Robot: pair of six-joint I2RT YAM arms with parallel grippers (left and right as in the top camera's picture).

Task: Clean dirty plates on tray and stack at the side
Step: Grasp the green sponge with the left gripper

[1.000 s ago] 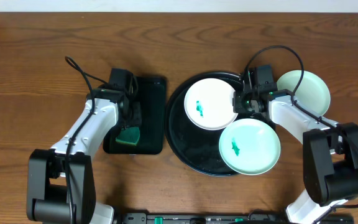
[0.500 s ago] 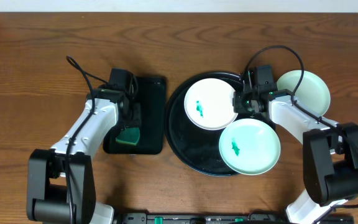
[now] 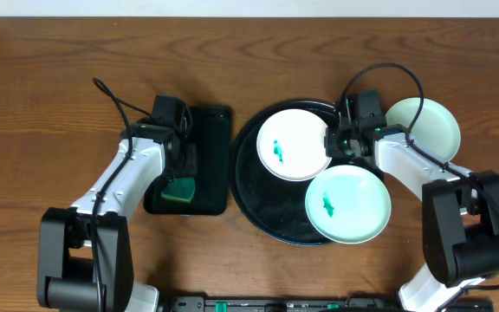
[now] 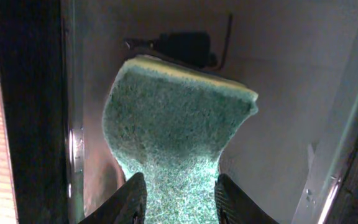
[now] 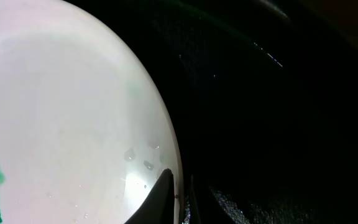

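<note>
Left jaws pinch the sponge (image 4: 179,143) — right jaws clamp white plate (image 3: 294,146) rim; plate lies well right of sponge.

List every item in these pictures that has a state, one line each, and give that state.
white plate: on round tray, smeared green
mint plate: on round tray, smeared green
pale plate: beside round tray, on table, no smear visible
sponge: in rectangular tray, pinched
left gripper: shut on sponge
right gripper: shut on white plate's rim
</note>
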